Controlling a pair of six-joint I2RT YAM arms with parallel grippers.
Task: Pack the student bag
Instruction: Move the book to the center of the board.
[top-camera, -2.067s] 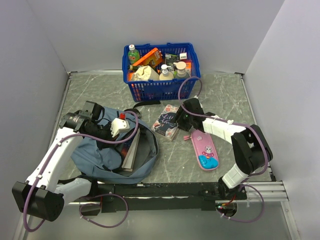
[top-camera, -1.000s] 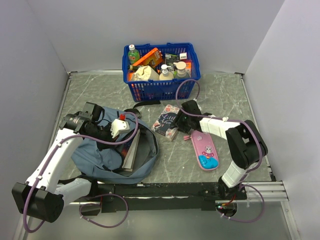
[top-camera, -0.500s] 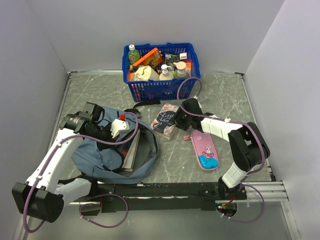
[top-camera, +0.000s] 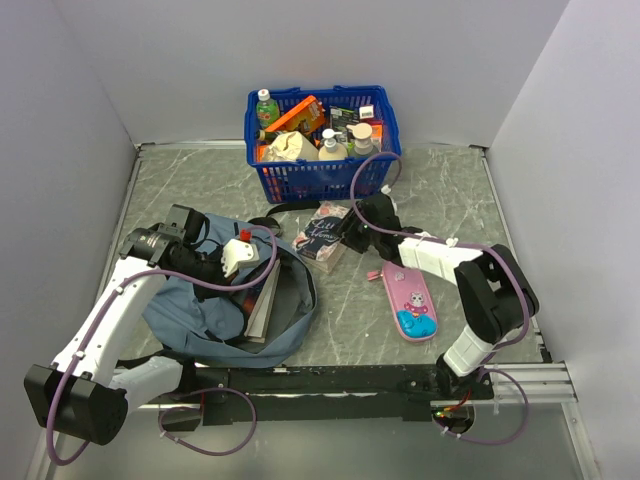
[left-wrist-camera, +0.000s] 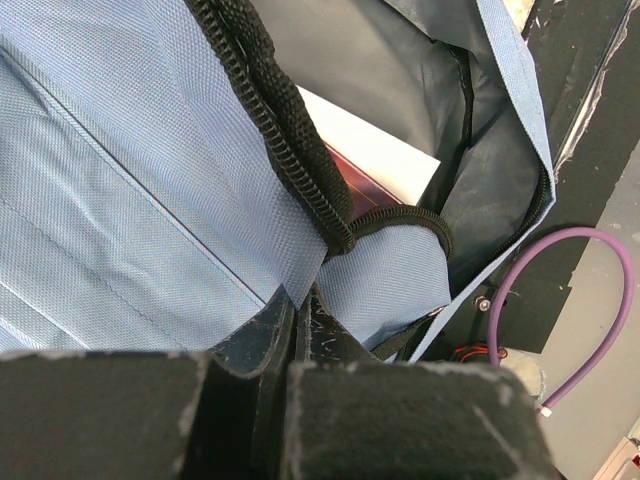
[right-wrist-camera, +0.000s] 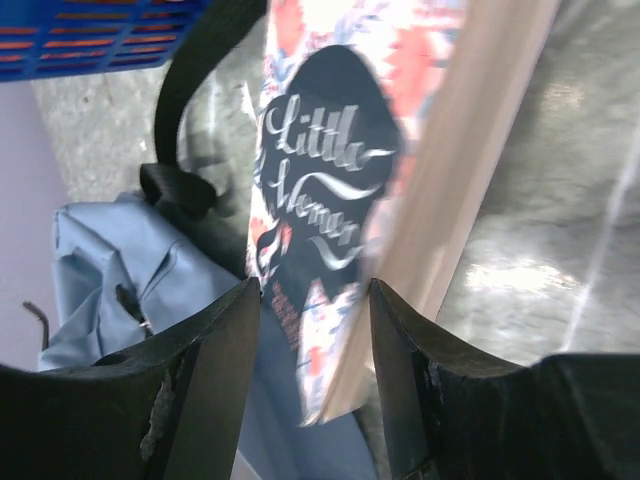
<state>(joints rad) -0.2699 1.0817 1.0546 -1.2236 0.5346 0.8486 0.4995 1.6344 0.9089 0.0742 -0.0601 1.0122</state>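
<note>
Left end effector (left-wrist-camera: 297, 318) pinched closed, right end effector (right-wrist-camera: 312, 300) gripping

Left arm (top-camera: 105, 320) and right arm (top-camera: 435, 258) wear white shells, black joints, purple cables (left-wrist-camera: 572, 234), scuffed black jaws.

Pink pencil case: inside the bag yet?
No, the pink pencil case lies flat on the table, well apart from the student bag.
</note>
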